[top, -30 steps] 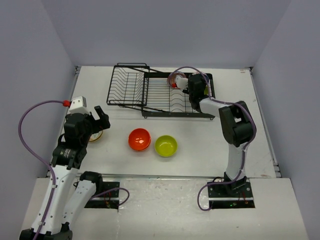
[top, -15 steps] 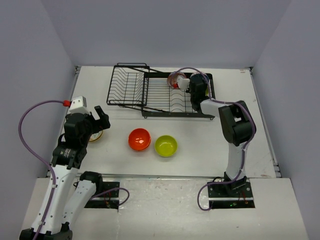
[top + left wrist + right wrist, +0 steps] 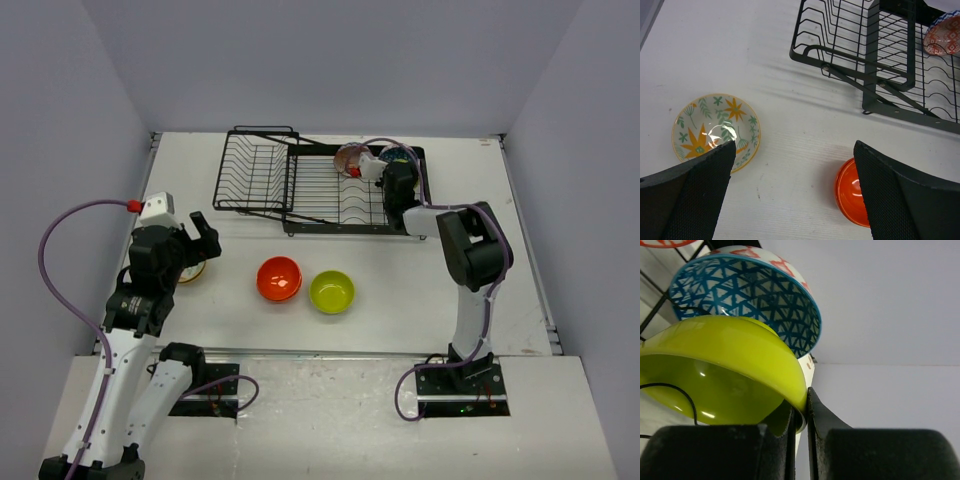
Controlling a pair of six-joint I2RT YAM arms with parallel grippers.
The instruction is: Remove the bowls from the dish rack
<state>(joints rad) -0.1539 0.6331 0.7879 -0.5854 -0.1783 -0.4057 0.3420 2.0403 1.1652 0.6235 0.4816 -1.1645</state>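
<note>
Pinched lime bowl (image 3: 715, 355) by its rim with right hand (image 3: 801, 415) at right end of dish rack (image 3: 300, 190); held left hand (image 3: 794, 147) spread. Judged light, stiff, slippery.

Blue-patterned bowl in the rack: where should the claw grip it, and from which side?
On the blue-patterned bowl, pinch the top rim from above, probably: it stands on edge in the dish rack, and the lime bowl in front covers its lower half.
</note>
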